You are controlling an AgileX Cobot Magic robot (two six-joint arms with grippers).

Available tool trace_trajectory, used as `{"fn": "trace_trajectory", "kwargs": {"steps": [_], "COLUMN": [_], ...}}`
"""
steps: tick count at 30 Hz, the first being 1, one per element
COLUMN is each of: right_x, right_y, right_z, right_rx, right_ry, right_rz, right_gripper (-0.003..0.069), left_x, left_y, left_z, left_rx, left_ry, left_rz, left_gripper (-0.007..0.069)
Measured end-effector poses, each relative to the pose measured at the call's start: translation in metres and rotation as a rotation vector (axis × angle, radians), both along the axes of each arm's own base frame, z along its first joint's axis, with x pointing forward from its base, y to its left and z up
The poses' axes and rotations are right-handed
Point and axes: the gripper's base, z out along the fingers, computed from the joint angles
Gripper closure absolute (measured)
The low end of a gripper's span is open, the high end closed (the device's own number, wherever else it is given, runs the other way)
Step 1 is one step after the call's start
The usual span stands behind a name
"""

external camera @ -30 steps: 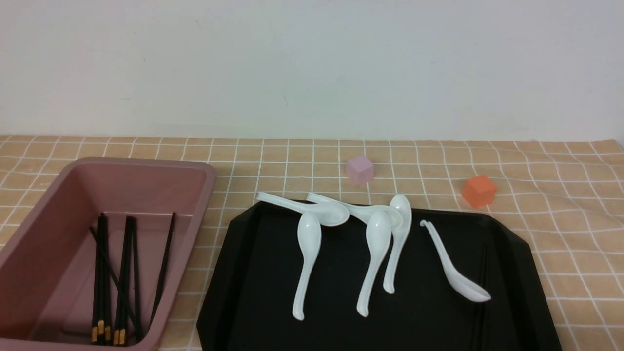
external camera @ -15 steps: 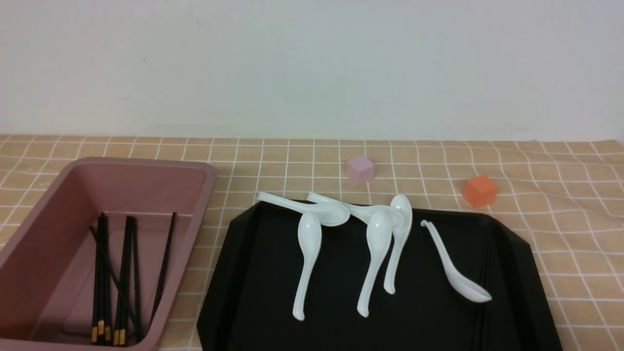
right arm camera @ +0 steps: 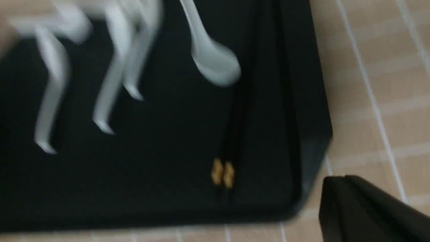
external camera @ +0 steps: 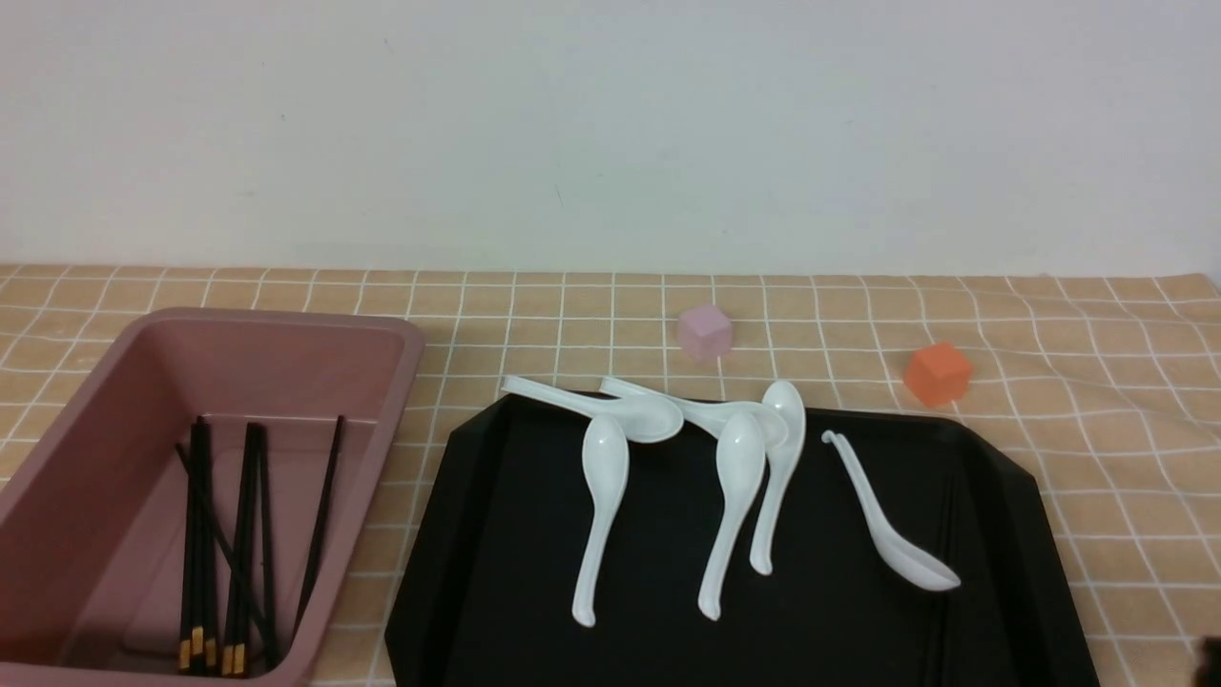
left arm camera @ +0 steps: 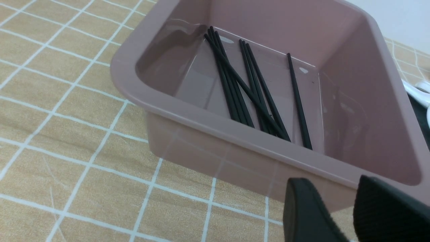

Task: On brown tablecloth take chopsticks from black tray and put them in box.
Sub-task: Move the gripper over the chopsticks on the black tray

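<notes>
The black tray (external camera: pixel 496 572) lies on the brown tablecloth (external camera: pixel 572 315). A pair of black chopsticks (right arm camera: pixel 235 127) with gold bands lies along the tray's (right arm camera: pixel 168 168) right rim, faint in the front view (external camera: pixel 944 534). Several more chopsticks (external camera: pixel 250 534) lie in the pink box (external camera: pixel 410 353) on the left. My left gripper (left arm camera: pixel 339 201) is open and empty, just outside the box's near wall (left arm camera: pixel 215 126), with the chopsticks (left arm camera: pixel 235 87) inside. My right gripper (right arm camera: pixel 339 179) is shut and empty, over the cloth off the tray's near right corner; only its edge shows in the front view (external camera: pixel 1210 658).
Several white soup spoons (external camera: pixel 601 515) lie across the tray, one (external camera: pixel 892 534) close beside the chopsticks on it. A small pink cube (external camera: pixel 705 331) and an orange cube (external camera: pixel 938 373) stand on the cloth behind the tray. A white wall closes off the back.
A dark edge of my right gripper has come into the front view's bottom right corner. The right wrist view is blurred by motion. Nothing on the table has moved.
</notes>
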Motion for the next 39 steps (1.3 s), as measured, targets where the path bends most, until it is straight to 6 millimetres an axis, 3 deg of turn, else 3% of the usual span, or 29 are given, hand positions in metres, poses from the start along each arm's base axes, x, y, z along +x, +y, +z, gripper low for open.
{"fn": "trace_trajectory", "kwargs": {"steps": [3,7,12,21,23,26,39], "right_x": [0.024,0.045,0.070,0.090,0.093,0.097,0.109], "right_y": [0.022,0.057,0.088,0.078,0.077,0.078,0.088], "right_z": [-0.021,-0.038,-0.047,-0.047,-0.052,-0.061,-0.089], "right_rx": [0.031,0.046,-0.001,-0.149,-0.171,-0.175,-0.121], "right_ry": [0.206,0.316,0.357,0.333,0.338,0.344,0.379], "right_rz": [0.168,0.332,0.278,0.033,-0.003,-0.012,-0.050], "right_gripper": [0.0628,0.0591,0.0560,0.0403,0.0343,0.0312,0.0300], "left_x": [0.000,0.000,0.000,0.000,0.000,0.000,0.000], "left_y": [0.000,0.000,0.000,0.000,0.000,0.000,0.000], "left_z": [0.000,0.000,0.000,0.000,0.000,0.000,0.000], "left_rx": [0.000,0.000,0.000,0.000,0.000,0.000,0.000], "left_ry": [0.000,0.000,0.000,0.000,0.000,0.000,0.000], "left_rz": [0.000,0.000,0.000,0.000,0.000,0.000,0.000], "left_gripper": [0.0386,0.0386,0.0386,0.0386,0.0386,0.0386,0.0386]}}
